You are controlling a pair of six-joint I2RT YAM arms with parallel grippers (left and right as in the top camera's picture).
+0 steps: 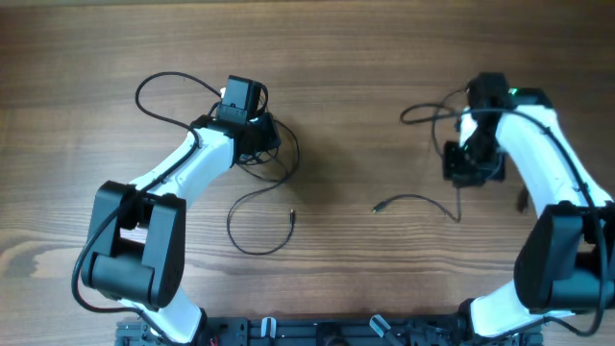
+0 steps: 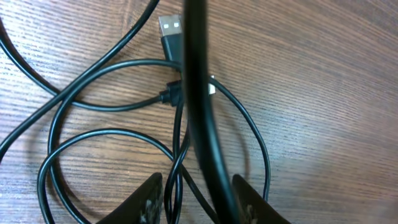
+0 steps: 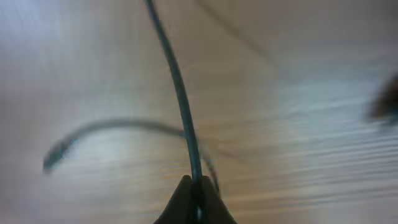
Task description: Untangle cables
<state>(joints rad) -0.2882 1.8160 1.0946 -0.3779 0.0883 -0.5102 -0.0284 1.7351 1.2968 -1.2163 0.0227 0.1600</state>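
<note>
Two thin black cables lie apart on the wooden table. The left cable (image 1: 252,248) loops under my left gripper (image 1: 253,139) and ends in a small plug (image 1: 291,217). In the left wrist view its USB plug (image 2: 169,28) lies ahead, and my left gripper (image 2: 198,182) stands open with several strands running loose between the fingers. The right cable (image 1: 418,198) trails from my right gripper (image 1: 471,165) to a free end (image 1: 377,208). The right wrist view is blurred, but my right gripper (image 3: 196,182) is shut on that cable (image 3: 177,81).
A thicker black arm wire (image 2: 199,93) crosses the left wrist view between the fingers. Both arm bases (image 1: 135,259) stand at the table's front corners. The two cables are separated by bare wood (image 1: 336,144).
</note>
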